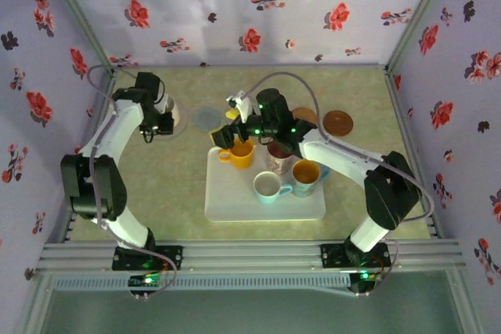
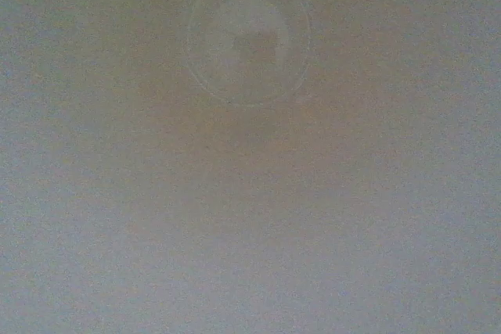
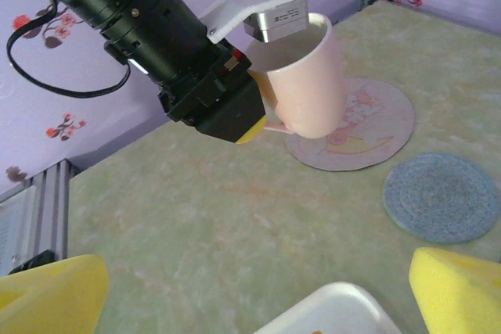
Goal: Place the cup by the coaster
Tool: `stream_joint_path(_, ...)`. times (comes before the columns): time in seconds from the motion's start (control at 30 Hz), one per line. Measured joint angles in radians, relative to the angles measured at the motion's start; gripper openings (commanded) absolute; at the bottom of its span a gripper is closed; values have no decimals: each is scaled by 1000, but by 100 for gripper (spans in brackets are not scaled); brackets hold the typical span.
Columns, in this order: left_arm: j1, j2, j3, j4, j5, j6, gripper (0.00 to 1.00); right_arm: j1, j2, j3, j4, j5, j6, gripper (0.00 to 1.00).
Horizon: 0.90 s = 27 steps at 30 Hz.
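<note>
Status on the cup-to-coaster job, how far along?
Done: the pink cup is at the pink picture coaster, away from the tray. In hand: the left gripper is clamped on it and the cup is tilted; I can't tell if it touches the coaster. Left: set it down, release.

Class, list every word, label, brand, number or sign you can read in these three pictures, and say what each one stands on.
There is no readable text in these pictures.
On the round pink coaster: a cartoon print, with no letters to be made out.
On the pale pink ceramic mug: a plain side, nothing written.
On the brown patterned mug on the white rectangular tray: markings too small to read.
</note>
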Motion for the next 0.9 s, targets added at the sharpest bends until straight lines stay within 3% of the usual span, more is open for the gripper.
stream_joint_path(0.3, 30, 156, 116, 29, -5, 50, 0, 13, 54, 0, 102, 84, 56, 100)
stream_joint_path(0.9, 60, 304, 188, 45, -53, 58, 0, 12, 68, 16, 96, 135, 64, 100)
